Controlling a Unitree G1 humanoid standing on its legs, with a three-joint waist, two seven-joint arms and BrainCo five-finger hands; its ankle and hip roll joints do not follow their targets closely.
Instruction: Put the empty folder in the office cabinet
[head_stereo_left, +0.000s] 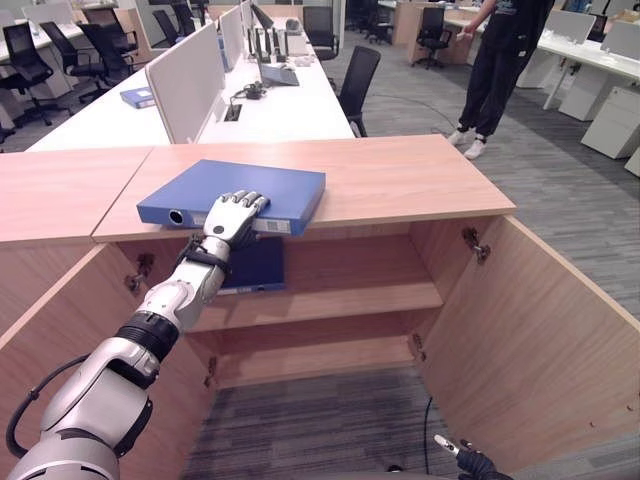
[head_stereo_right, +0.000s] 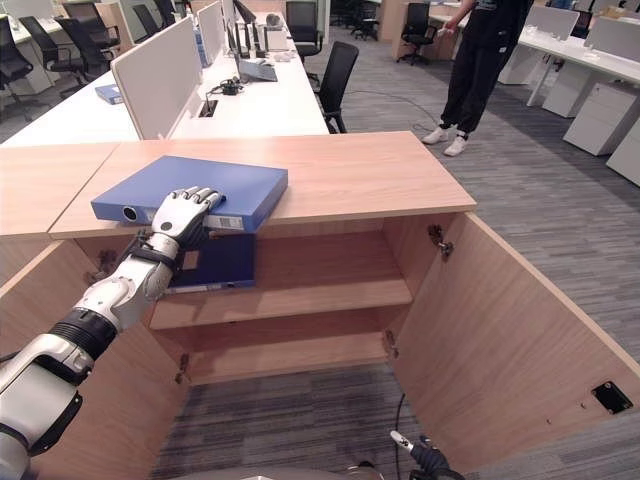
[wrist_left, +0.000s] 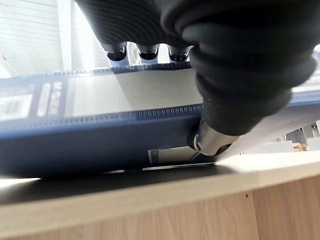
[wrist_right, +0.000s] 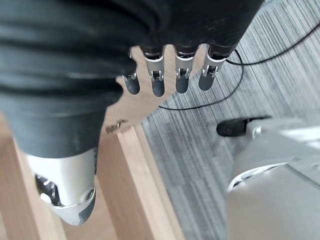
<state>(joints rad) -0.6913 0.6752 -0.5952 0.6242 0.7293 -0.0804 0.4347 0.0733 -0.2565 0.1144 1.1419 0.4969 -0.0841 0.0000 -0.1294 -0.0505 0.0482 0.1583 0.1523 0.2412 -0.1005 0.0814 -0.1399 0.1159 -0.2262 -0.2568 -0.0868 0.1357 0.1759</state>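
My left hand (head_stereo_left: 236, 215) grips the near edge of the blue folder (head_stereo_left: 232, 194), fingers on top and thumb beneath, while it lies on the cabinet (head_stereo_left: 400, 180) top. My right hand (wrist_right: 170, 70) hangs open, idle. Lifting and shelving remain; the doors are open.

Left hand (head_stereo_right: 183, 213) grips the near edge of the blue folder (head_stereo_right: 190, 190), fingers curled over its top. Folder lies on the cabinet top (head_stereo_right: 360, 175) with its near edge tilted up. Directly below the hand, a second dark-blue folder (head_stereo_right: 218, 262) sits on the upper shelf (head_stereo_right: 320, 292).
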